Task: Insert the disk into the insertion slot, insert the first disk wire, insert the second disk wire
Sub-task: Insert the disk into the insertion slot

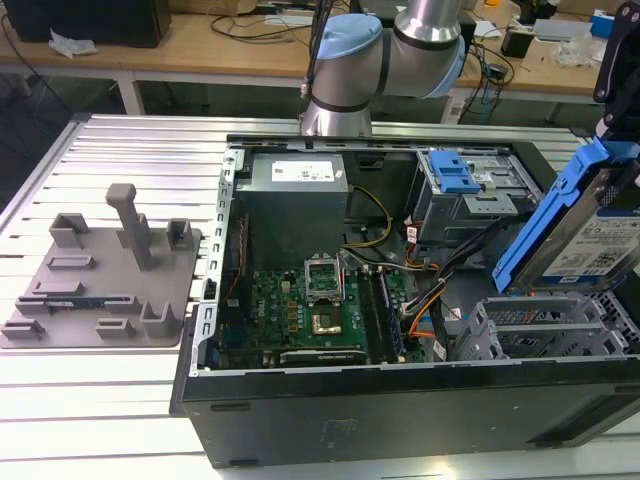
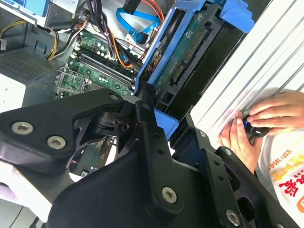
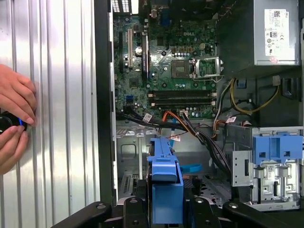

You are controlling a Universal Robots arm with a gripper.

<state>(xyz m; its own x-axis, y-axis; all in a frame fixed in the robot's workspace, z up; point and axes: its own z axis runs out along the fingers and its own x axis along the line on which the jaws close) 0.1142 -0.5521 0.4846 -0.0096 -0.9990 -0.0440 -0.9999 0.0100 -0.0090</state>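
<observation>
The disk (image 1: 585, 235), silver-grey with a white label in a bright blue frame, hangs tilted above the case's right end in the exterior view. My gripper (image 1: 616, 165) is shut on its upper end. Just below it lies the insertion slot (image 1: 530, 335), a grey perforated metal cage with nothing inside. In the second wrist view, black fingers (image 2: 148, 124) clamp the blue frame, and the disk's green circuit-board underside (image 2: 186, 52) faces the camera. The first wrist view looks down the frame's blue edge (image 3: 164, 190) between the fingers toward the grey cage (image 3: 129, 156). Loose orange and black wires (image 1: 432, 300) lie beside the cage.
A taller grey bay with a blue latch (image 1: 458, 185) stands behind the cage. Motherboard (image 1: 320, 310) and power supply (image 1: 295, 185) fill the case's left part. A grey fixture plate (image 1: 95, 285) sits on the slatted table. A person's hands (image 2: 259, 123) rest on the table beside the case.
</observation>
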